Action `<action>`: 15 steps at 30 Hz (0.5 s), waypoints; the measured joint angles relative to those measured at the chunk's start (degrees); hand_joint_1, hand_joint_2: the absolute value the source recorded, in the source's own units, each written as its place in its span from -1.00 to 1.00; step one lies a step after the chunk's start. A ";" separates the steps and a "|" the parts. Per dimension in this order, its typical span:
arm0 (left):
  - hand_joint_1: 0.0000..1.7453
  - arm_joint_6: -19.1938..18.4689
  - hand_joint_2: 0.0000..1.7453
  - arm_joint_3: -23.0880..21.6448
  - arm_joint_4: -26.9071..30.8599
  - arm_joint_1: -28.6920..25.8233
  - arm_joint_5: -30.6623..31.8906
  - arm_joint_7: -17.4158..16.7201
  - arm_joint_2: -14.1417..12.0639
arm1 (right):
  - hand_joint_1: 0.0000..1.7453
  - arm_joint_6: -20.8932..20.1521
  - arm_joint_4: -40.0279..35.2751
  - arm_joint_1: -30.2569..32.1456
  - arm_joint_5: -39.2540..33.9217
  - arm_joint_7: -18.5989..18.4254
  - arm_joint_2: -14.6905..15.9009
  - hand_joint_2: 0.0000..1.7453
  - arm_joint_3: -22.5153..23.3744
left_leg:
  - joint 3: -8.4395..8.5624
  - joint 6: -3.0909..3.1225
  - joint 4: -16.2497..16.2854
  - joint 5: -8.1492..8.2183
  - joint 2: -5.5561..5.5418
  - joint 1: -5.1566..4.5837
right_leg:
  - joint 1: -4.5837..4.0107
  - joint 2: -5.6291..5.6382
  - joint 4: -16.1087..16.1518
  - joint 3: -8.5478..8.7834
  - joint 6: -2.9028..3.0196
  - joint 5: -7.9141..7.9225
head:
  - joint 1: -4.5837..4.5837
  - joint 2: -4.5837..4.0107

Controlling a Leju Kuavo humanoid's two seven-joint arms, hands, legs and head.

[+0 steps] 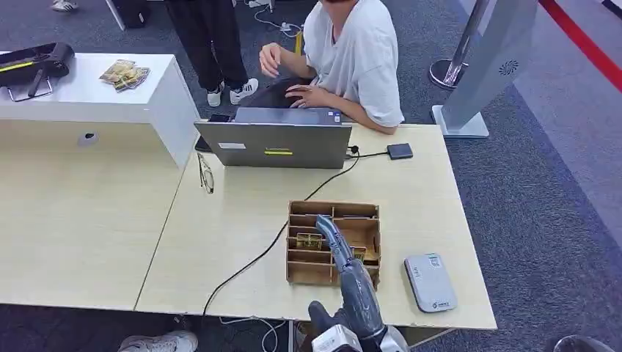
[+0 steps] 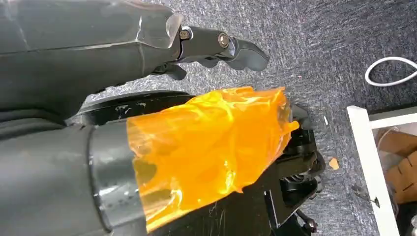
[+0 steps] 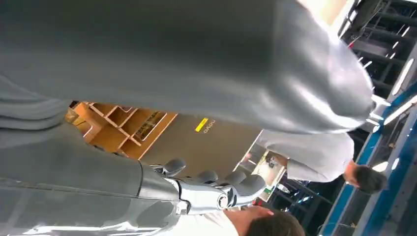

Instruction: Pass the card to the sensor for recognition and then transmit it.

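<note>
Left hand (image 2: 216, 46): its wrist view looks down at grey carpet; dark fingers curled in, holding nothing.
Right hand (image 1: 334, 238): head view has it reaching into the wooden organizer (image 1: 367, 220); whether its fingers pinch anything, cannot tell.
Card (image 1: 309, 240): yellowish, in a compartment just left of the right hand.
Sensor (image 1: 430, 281): grey pad right of the right hand.
</note>
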State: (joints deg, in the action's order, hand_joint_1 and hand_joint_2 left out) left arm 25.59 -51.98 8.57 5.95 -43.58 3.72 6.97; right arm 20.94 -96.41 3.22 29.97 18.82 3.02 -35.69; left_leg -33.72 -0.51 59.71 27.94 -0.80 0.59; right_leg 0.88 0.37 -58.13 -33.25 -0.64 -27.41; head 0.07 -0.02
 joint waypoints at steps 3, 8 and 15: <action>-1.00 0.02 -1.00 0.00 0.00 0.00 -0.04 0.00 -0.02 | -1.00 0.02 -0.02 0.27 -0.13 0.02 0.00 -1.00 0.24 | 0.00 0.00 0.00 0.00 0.00 0.00 | 0.00 0.00 0.00 0.00 0.00 0.00 | 0.00 0.00; -1.00 0.04 -1.00 0.00 0.00 0.00 -0.04 0.00 -0.02 | -1.00 0.07 -0.02 0.49 -0.15 0.02 0.00 -1.00 0.44 | 0.00 0.00 0.00 0.00 0.00 0.00 | 0.00 0.00 0.00 0.00 0.00 0.00 | 0.00 0.00; -1.00 0.24 -1.00 0.00 0.00 0.00 0.07 0.00 -0.02 | -1.00 2.82 -0.02 0.95 3.67 -0.20 0.00 -1.00 1.05 | 0.00 0.00 0.00 0.00 0.00 0.00 | 0.00 0.00 0.00 0.00 0.00 0.00 | 0.00 0.00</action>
State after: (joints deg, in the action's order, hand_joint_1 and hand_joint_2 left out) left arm 25.83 -51.98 8.57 5.95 -43.52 3.72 6.95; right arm 23.76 -96.43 4.17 33.63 18.62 3.02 -34.64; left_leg -33.72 -0.51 59.71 27.94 -0.80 0.59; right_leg 0.88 0.37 -58.13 -33.24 -0.64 -27.41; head 0.07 -0.02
